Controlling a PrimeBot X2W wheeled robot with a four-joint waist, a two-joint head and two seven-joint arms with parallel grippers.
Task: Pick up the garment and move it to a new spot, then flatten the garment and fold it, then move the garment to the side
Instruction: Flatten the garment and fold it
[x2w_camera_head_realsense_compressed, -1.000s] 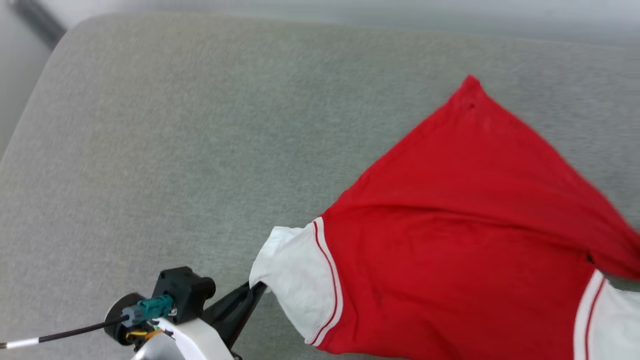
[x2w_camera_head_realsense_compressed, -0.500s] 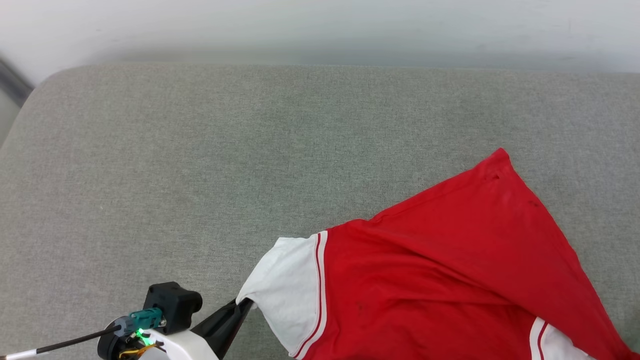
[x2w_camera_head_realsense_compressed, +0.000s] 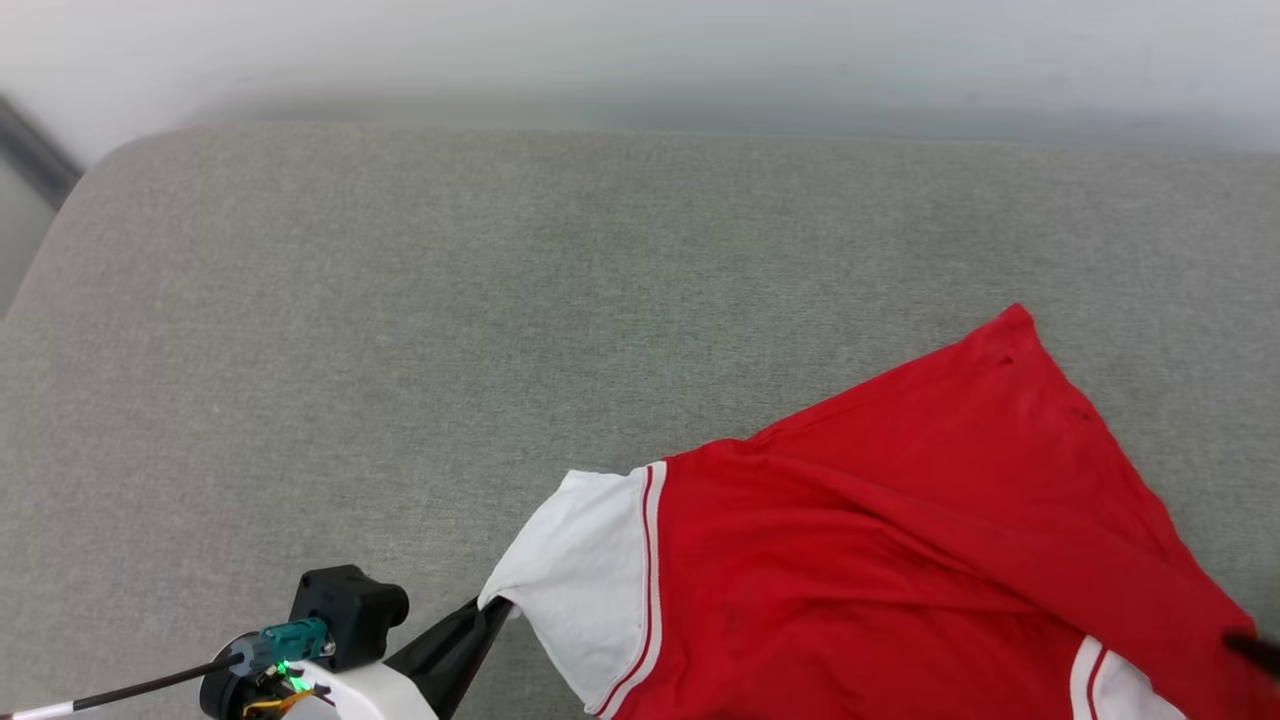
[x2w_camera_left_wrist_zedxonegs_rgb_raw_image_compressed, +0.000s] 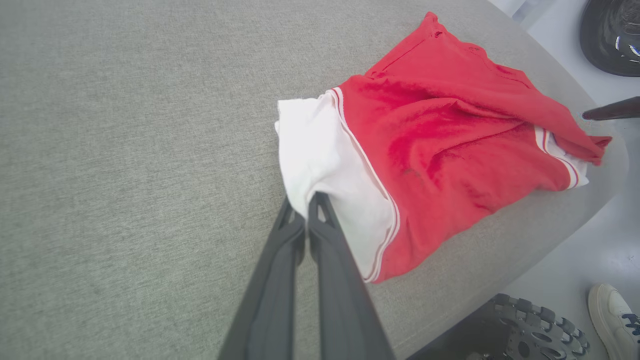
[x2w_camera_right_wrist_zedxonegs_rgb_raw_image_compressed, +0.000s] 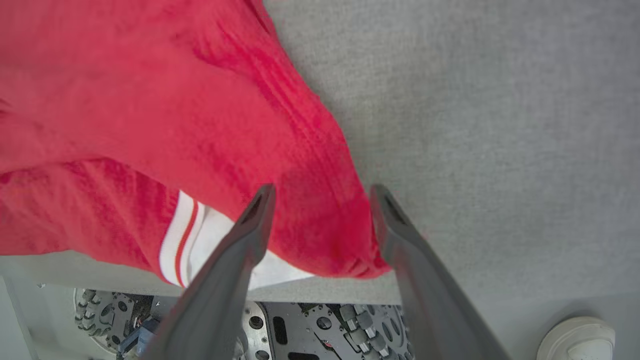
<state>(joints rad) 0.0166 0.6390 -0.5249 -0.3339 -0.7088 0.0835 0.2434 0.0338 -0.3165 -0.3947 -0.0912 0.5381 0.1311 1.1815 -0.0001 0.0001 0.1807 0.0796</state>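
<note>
The garment is a red shirt with white, red-striped sleeves, lying rumpled on the grey padded surface at the lower right of the head view. My left gripper is shut on the edge of the white sleeve, with both fingers pressed together. My right gripper stands open over the shirt's red corner, which lies loose between the two fingers near the surface's edge. One dark fingertip of it shows at the right edge of the head view.
The surface's rounded near edge drops to the robot's wheeled base. A person's white shoe stands on the floor beside it. A pale wall runs behind the surface. A wide bare stretch lies left of the garment.
The right gripper has opened and let go of the red cloth, which now rests on the surface. The head camera has tilted up. The left gripper still holds the sleeve.
</note>
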